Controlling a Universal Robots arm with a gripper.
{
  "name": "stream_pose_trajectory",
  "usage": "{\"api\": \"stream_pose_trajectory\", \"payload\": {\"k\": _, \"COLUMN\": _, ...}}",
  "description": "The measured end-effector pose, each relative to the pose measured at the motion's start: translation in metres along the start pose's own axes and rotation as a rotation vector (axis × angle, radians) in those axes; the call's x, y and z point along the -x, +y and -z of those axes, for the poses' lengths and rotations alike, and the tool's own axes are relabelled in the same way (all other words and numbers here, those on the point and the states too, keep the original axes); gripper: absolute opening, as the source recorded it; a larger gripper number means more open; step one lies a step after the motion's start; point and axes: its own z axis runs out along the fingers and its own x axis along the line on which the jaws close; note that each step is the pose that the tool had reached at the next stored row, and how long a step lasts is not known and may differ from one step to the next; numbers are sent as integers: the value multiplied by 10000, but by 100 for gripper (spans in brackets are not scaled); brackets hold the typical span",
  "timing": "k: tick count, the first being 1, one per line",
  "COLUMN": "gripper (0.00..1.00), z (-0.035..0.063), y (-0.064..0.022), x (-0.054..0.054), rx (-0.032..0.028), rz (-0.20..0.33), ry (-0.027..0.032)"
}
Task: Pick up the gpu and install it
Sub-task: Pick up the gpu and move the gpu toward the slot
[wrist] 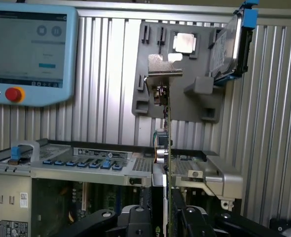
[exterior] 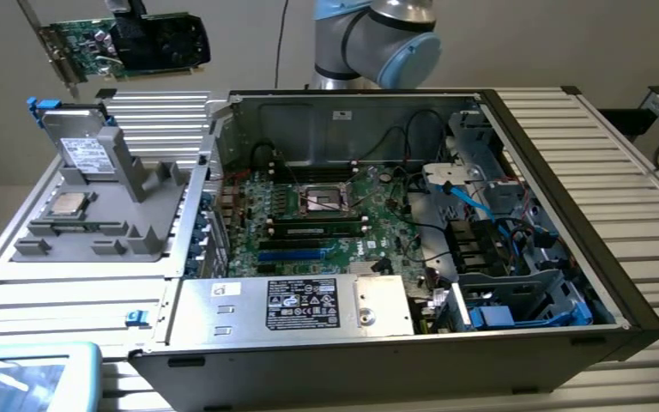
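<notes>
The gpu (exterior: 123, 47), a green circuit board with a black fan cover and a silver bracket, hangs in the air above the table at the exterior view's far left, over the grey parts holder (exterior: 112, 193). My gripper (exterior: 124, 7) grips its top edge. In the wrist view the gpu (wrist: 167, 133) stands edge-on, bracket end away from the camera, with my gripper (wrist: 167, 219) shut on it and the black fingers (wrist: 135, 219) pressing either side. The open computer case (exterior: 559, 206) lies to the exterior view's right, its green motherboard (exterior: 318, 215) and blue slots (exterior: 295, 255) exposed.
The grey holder carries a silver processor chip (exterior: 69, 203) and a hard drive (exterior: 83, 142) with blue clips. The arm's base (exterior: 376, 43) stands behind the case. A teach pendant (exterior: 21, 378) lies at the front corner. Cables and drive cages (exterior: 513, 283) crowd the case's right side.
</notes>
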Motion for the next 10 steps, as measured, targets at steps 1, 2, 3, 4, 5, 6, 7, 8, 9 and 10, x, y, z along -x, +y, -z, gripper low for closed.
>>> {"api": "stream_pose_trajectory", "payload": {"k": 1, "gripper": 27, "z": -2, "y": -34, "x": -1, "rx": 0, "rz": 0, "ry": 0}}
{"api": "stream_pose_trajectory", "payload": {"k": 2, "gripper": 27, "z": -4, "y": -65, "x": -3, "rx": 1, "rz": 0, "ry": 0}}
{"api": "stream_pose_trajectory", "payload": {"k": 3, "gripper": 27, "z": -7, "y": -97, "x": -4, "rx": 1, "rz": -1, "ry": 0}}
{"api": "stream_pose_trajectory", "payload": {"k": 4, "gripper": 27, "z": -9, "y": -129, "x": -6, "rx": 1, "rz": -1, "ry": -1}}
{"api": "stream_pose_trajectory", "payload": {"k": 5, "gripper": 27, "z": -11, "y": -161, "x": -7, "rx": 1, "rz": -1, "ry": -1}}
{"api": "stream_pose_trajectory", "payload": {"k": 6, "gripper": 27, "z": -13, "y": -194, "x": -9, "rx": 2, "rz": 0, "ry": 0}}
{"api": "stream_pose_trajectory", "payload": {"k": 7, "gripper": 27, "z": -16, "y": -229, "x": -10, "rx": 1, "rz": 0, "ry": 0}}
{"api": "stream_pose_trajectory", "payload": {"k": 8, "gripper": 27, "z": -19, "y": -261, "x": -12, "rx": 0, "rz": -1, "ry": -1}}
{"api": "stream_pose_trajectory", "payload": {"k": 9, "gripper": 27, "z": -21, "y": -292, "x": -13, "rx": 0, "rz": -2, "ry": -1}}
{"api": "stream_pose_trajectory", "payload": {"k": 10, "gripper": 27, "z": -23, "y": -324, "x": -15, "rx": 0, "rz": -1, "ry": -1}}
